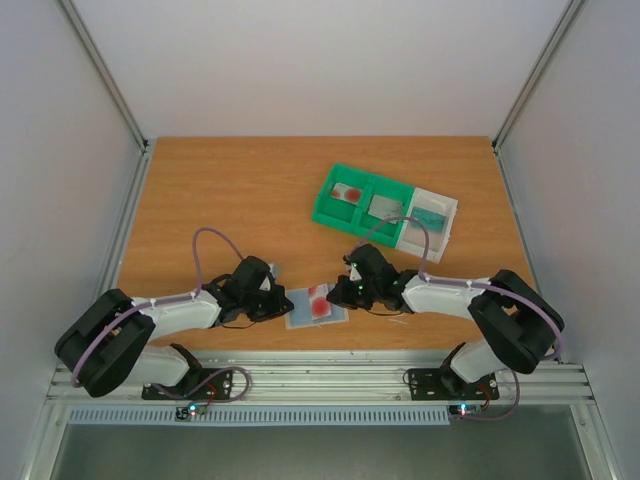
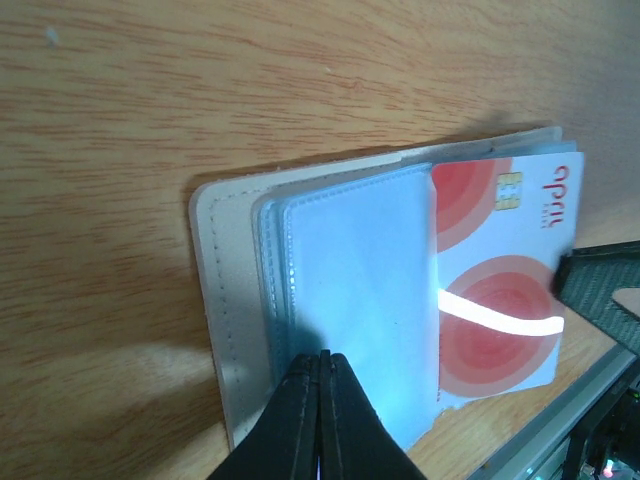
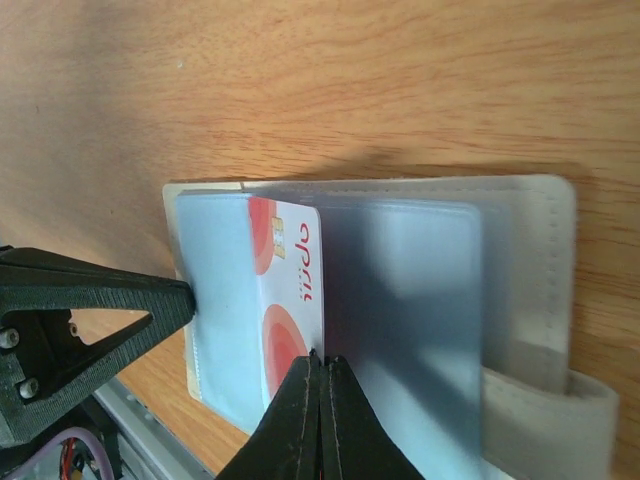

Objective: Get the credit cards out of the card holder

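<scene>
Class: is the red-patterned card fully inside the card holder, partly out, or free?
Partly out: the card protrudes from the card holder, one edge tucked under its blue sleeve.

Far right on the wooden tabletop point(image 1: 220, 190) there's a green two-compartment tray point(image 1: 330, 217), with a white tray point(image 1: 449, 232) butted up against its right side. Both sit at a slant. Something teal lies in the white one, too small to make out tbh. White walls point(image 1: 300, 60) all round, and a metal rail point(image 1: 330, 380) along the near edge.
</scene>
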Motion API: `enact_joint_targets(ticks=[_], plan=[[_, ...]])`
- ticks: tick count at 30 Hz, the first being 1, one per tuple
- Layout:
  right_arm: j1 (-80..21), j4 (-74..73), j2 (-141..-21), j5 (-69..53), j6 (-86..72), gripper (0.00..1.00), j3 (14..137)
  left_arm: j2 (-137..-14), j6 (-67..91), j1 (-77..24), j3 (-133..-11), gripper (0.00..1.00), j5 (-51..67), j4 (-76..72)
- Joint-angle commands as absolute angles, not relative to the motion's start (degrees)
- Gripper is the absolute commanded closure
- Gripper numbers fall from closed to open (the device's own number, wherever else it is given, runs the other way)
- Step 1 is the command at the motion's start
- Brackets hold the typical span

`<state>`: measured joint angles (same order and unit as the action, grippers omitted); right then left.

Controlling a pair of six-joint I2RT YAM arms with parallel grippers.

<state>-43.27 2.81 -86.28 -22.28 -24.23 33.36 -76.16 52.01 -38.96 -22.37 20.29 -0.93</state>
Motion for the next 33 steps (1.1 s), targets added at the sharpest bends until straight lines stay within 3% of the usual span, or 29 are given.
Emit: enact_joint_targets(ticks=[1, 4, 12, 16, 25, 33], plan=[[-42.35, -5.41, -82.50, -19.18, -20.41, 0.99, 33.81, -76.12, 51.39, -39.20, -21.05, 0.97, 19.14, 1.83], [-42.31, -9.44, -79.94, -18.16, -18.41, 0.99, 35.06, -75.41, 51.79, -39.16, -21.46, 0.90, 19.80, 2.12], [-42.28, -18.99, -73.10, -18.78, -11.91, 0.99, 38.50, -69.69, 52.38, -39.28, -24.04, 0.53, 21.55, 6.87], [-42.29, -20.89, -70.53, -23.80, -7.46, 0.99, 39.85, -65.04, 52.34, -39.28, -25.13, 0.42, 23.26, 9.27], [-42.34, -22.69, -65.26, -38.49, -0.97, 0.99, 42.17, -55.36, 51.79, -39.22, -26.99, 0.35, 30.91, 8.73], [-42.29, -19.36, -63.18, -47.56, -1.49, 0.99, 42.10, -52.48, 52.39, -39.20, -25.99, 0.40, 37.73, 3.25]])
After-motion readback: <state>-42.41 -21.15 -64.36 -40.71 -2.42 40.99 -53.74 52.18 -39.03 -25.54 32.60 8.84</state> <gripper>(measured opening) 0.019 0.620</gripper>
